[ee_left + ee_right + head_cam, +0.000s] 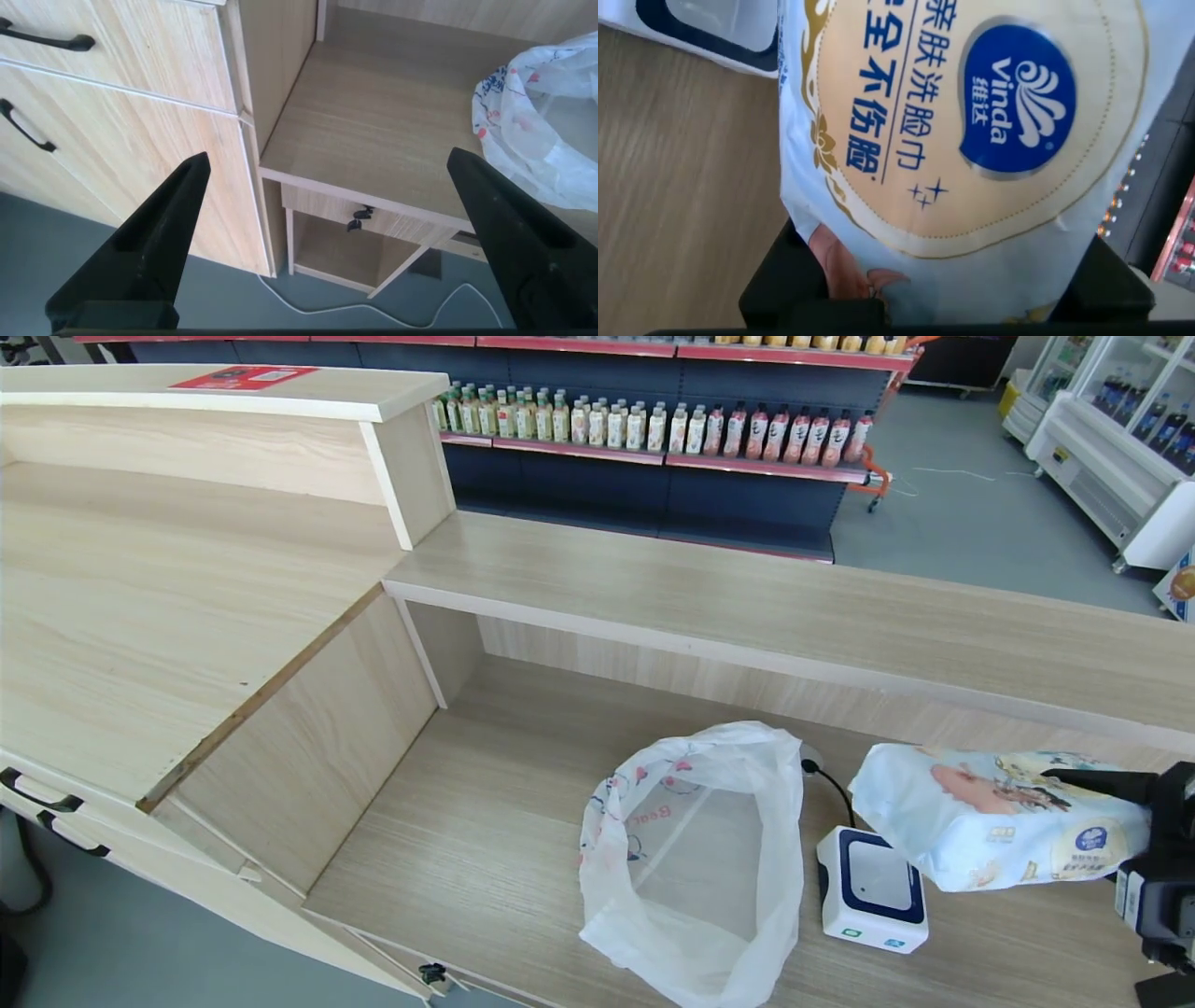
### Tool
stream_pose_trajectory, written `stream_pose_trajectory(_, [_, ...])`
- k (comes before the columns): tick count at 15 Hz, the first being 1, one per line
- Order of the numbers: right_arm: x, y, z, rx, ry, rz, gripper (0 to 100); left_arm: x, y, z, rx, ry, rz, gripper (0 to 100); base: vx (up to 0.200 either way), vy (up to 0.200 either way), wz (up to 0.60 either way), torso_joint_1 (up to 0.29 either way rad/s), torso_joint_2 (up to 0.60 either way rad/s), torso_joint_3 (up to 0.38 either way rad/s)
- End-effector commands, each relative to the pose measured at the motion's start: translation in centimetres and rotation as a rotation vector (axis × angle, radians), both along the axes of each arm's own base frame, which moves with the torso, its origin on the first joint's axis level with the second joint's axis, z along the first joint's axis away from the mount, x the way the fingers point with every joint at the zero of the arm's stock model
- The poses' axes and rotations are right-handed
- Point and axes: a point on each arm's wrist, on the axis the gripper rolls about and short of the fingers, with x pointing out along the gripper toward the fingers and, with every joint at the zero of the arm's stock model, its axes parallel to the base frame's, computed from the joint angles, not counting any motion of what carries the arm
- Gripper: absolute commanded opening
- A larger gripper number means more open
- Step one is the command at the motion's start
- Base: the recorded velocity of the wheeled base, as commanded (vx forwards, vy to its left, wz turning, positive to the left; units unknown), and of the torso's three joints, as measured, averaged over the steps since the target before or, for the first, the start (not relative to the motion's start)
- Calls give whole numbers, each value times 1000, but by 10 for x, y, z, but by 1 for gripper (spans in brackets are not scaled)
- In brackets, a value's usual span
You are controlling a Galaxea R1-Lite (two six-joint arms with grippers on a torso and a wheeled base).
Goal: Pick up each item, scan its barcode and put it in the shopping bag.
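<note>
**Pack clamped in R gripper by scanner, bag open alongside**

Wood counter [485, 821]: the low shelf carries the lot. Bag [607, 859], thin white plastic w/ small print, stands at 6 o'clock in head view, mouth gaping up. Pack [990, 817], pale blue w/ cartoon print, is at 4 o'clock, lying lengthwise. Its corner overlaps the scanner's far-right corner; can't tell if they touch. Scanner [873, 887], white w/ dark-framed window, lies flat just beside bag, at bag's 3 o'clock. Its cable [831, 789] runs off toward 11. R gripper [945, 243] is clenched on pack's right end, one finger each side. L gripper [329, 157] has fingers spread wide w/ nothing between, off counter's near-left corner by the drawers [112, 84].
</note>
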Motion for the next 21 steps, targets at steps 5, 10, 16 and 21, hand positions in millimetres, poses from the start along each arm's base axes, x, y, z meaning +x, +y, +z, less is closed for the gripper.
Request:
stream_pose_trajectory(5, [27, -15, -26, -69, -50, 76, 0, 0, 0, 0, 0, 0, 0, 100, 0, 0, 0, 0, 0, 0])
stream_pose_trajectory(10, [33, -8, -34, -164, -164, 125, 0, 0, 0, 0, 0, 0, -1, 100, 0, 0, 0, 0, 0, 0])
stream_pose_trajectory(16, [49, 14, -49, -223, -230, 244, 0, 0, 0, 0, 0, 0, 0, 100, 0, 0, 0, 0, 0, 0])
stream_pose_trajectory(21, [70, 8, -70, -232, -238, 246, 0, 0, 0, 0, 0, 0, 0, 100, 0, 0, 0, 0, 0, 0])
